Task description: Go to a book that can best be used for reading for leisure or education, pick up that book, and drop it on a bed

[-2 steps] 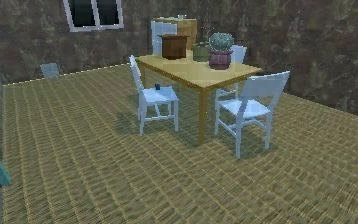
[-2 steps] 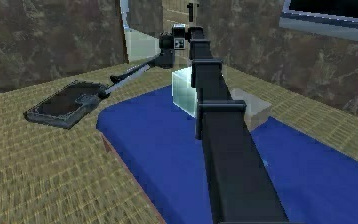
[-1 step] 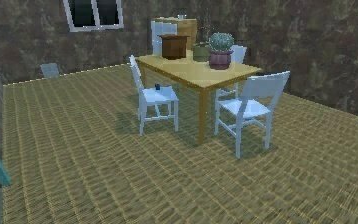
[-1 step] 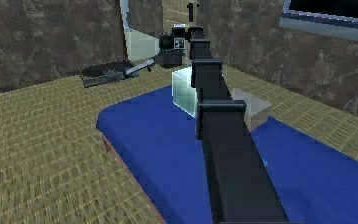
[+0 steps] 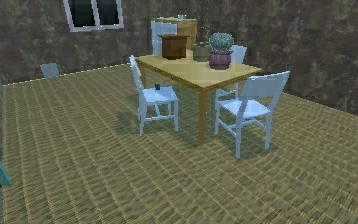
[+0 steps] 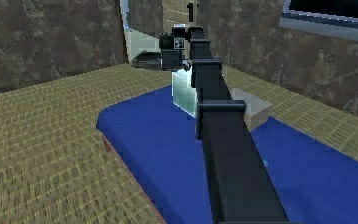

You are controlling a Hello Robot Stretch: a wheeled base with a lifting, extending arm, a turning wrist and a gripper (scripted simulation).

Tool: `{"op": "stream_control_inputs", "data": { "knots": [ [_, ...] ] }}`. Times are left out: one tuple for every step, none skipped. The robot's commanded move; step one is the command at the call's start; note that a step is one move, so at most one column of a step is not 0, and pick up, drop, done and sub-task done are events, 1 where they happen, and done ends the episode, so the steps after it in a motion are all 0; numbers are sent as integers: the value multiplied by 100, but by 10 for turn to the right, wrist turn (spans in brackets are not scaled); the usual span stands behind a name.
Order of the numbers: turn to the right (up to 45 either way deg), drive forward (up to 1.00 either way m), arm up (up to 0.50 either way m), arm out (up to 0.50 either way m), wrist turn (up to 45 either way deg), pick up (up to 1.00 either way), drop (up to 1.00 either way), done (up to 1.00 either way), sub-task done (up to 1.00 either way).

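Observation:
In the arm side view my arm [image 6: 225,130] reaches out over a bed with a deep blue cover [image 6: 137,130]. The gripper [image 6: 165,48] is a dark body at the arm's far end, near the bed's far edge. A pale blue-white slab [image 6: 184,90], perhaps the book, sits just left of the arm and below the gripper, against the blue cover. I cannot tell whether it rests on the bed or hangs, nor whether the gripper holds anything. A grey pillow [image 6: 253,104] lies to the right of the arm.
The forward view has a wooden table [image 5: 192,72] with four white chairs [image 5: 155,98], a potted plant [image 5: 220,48] and a brown box [image 5: 173,46] on it. A window [image 5: 93,12] is in the far wall. Woven floor stretches in front.

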Motion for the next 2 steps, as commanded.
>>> {"op": "stream_control_inputs", "data": {
  "knots": [
    [0, 0, 0, 0, 450, 0, 0, 0, 0],
    [0, 0, 0, 0, 30, 0, 0, 0, 0]
  ]
}}
